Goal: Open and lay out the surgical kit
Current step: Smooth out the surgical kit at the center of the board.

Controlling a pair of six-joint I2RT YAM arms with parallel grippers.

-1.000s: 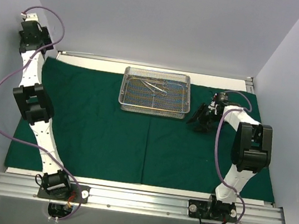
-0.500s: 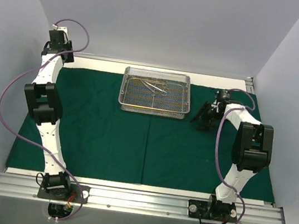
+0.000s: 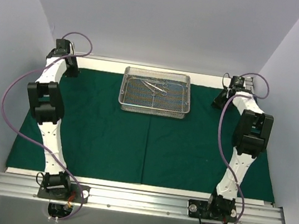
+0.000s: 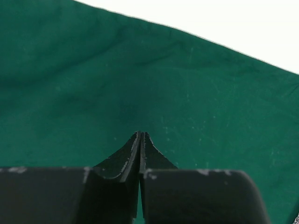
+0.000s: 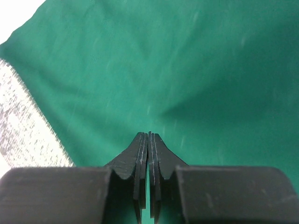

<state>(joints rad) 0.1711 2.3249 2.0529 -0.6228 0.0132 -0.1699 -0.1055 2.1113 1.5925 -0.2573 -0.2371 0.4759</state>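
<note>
The dark green cloth (image 3: 107, 134) lies spread flat over the table. On its back middle stands the silver wire-mesh tray (image 3: 153, 108), with slim shiny instruments (image 3: 154, 86) inside. My left gripper (image 3: 69, 71) is down at the cloth's back left corner. In the left wrist view its fingertips (image 4: 141, 134) are pressed together just over the green cloth (image 4: 93, 70). My right gripper (image 3: 218, 102) is near the back right corner, its jaws (image 5: 148, 134) shut over the cloth (image 5: 187, 60). I see nothing between either pair of fingers; whether the tips pinch cloth I cannot tell.
White walls close in the left, back and right sides. A bare white table strip (image 4: 210, 18) runs behind the cloth's back edge. A pale speckled surface (image 5: 18, 121) borders the cloth in the right wrist view. The aluminium rail (image 3: 136, 200) with both bases lies at the front.
The left arm swung from the left wall down to the cloth's back left corner. The right arm moved from beside the tray to the back right. Both grippers closed.
</note>
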